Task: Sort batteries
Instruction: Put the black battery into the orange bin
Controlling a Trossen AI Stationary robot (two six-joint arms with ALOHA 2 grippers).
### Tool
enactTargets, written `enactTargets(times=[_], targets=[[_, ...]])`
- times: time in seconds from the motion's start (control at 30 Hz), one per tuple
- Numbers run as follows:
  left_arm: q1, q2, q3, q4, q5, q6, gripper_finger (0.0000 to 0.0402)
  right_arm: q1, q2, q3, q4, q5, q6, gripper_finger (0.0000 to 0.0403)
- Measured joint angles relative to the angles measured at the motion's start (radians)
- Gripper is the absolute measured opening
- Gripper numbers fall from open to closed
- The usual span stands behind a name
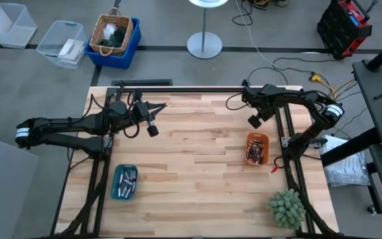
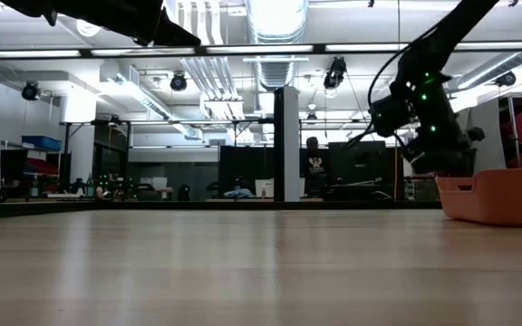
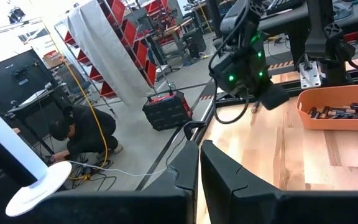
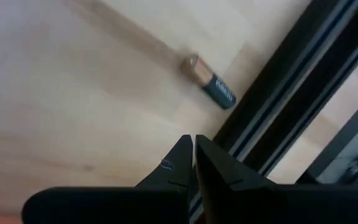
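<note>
Seen from above, a wooden table [image 1: 197,166] fills the centre of the frame. The right gripper [image 1: 254,121] hangs in the upper right, just above an orange tray [image 1: 256,149] that holds several batteries [image 1: 254,151]. Its fingers are pressed together with nothing between them. Its wrist view shows one loose battery [image 4: 209,81] on the wood beside a black rail [image 4: 278,106], probably the next to collect. The left gripper [image 1: 152,130] waits at upper left, fingers closed and empty. A teal tray [image 1: 124,182] at lower left holds more batteries, suggesting two sorting groups.
</note>
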Motion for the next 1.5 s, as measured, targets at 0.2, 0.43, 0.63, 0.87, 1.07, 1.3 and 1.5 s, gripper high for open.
enactTargets(times=[0.2,0.43,0.63,0.87,1.07,1.3,1.5], targets=[[0.000,0.000,0.000,0.004,0.000,0.000,0.0000,0.000,0.000,-0.057,0.121,0.030,-0.082,0.0019],[0.000,0.000,0.000,0.004,0.000,0.000,0.0000,-0.011,0.001,-0.061,0.142,0.067,-0.065,0.0100],[0.000,0.000,0.000,0.003,0.000,0.000,0.0000,-0.011,0.001,-0.062,0.189,0.069,-0.150,0.0172],[0.000,0.000,0.000,0.001,0.000,0.000,0.0000,-0.016,0.001,-0.073,0.186,0.091,-0.349,0.0207],[0.000,0.000,0.000,0.000,0.000,0.000,0.0000,-0.038,0.001,-0.113,0.185,0.090,-0.420,0.0204],[0.000,0.000,0.000,0.001,0.000,0.000,0.0000,-0.069,0.001,-0.121,0.249,0.084,-0.471,0.0200],[0.000,0.000,0.000,0.003,0.000,0.000,0.0000,-0.112,0.001,-0.124,0.293,0.036,-0.504,0.0186]])
